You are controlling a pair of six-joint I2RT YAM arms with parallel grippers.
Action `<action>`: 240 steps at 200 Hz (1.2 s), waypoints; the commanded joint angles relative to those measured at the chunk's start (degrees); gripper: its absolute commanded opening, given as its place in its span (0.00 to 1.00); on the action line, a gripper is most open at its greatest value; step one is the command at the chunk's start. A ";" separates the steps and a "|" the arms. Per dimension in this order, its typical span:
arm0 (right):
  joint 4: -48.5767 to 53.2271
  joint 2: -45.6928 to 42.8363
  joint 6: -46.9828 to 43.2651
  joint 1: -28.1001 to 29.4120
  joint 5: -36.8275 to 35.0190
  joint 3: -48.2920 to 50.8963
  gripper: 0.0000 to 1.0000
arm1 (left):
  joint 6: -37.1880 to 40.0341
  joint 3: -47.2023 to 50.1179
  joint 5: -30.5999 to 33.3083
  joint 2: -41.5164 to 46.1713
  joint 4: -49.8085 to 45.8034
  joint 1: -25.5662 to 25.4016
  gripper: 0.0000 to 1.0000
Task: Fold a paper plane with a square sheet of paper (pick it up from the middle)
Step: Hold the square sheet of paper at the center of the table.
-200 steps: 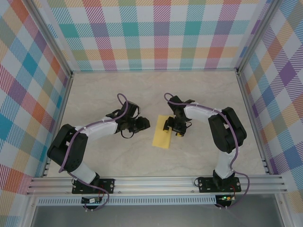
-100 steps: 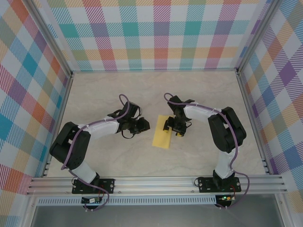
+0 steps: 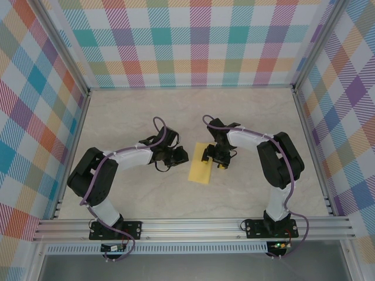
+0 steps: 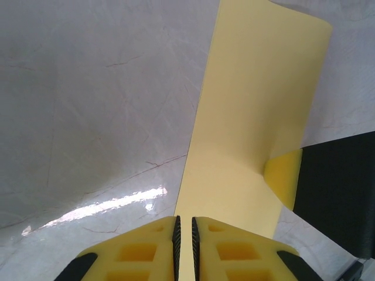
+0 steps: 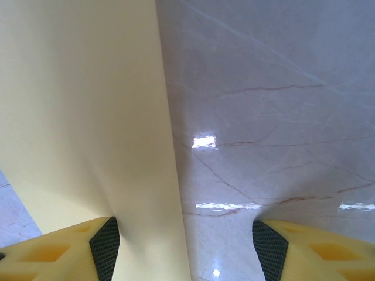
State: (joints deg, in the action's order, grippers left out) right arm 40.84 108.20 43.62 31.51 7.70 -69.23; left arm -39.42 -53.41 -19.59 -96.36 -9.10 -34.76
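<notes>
Yellow paper, a narrow strip as seen from above, lies on the pale marble-look bench between the 2 claws. The left claw sits at the paper's left side. In its wrist view its 2 yellow fingers stand almost together, held above the paper. The paper shows through the thin slit between them and stretches away ahead of the claw. The right claw sits at the paper's opposite side, released, its 2 fingers wide apart. 1 of them touches the paper, which bends slightly there; the other hangs over bare bench, apart from the paper. From the left wrist, a right-claw finger shows ahead and to the right of the left claw, against the paper's right edge.
</notes>
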 commanded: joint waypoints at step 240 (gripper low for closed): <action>2.82 4.86 -1.63 -0.32 -5.56 2.17 0.66 | 2.91 -12.88 1.58 -11.97 -8.08 -4.08 0.00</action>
State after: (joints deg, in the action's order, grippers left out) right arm 41.30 108.53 42.83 31.53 7.53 -69.49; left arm -37.69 -64.27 -18.33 -107.09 -15.44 -38.13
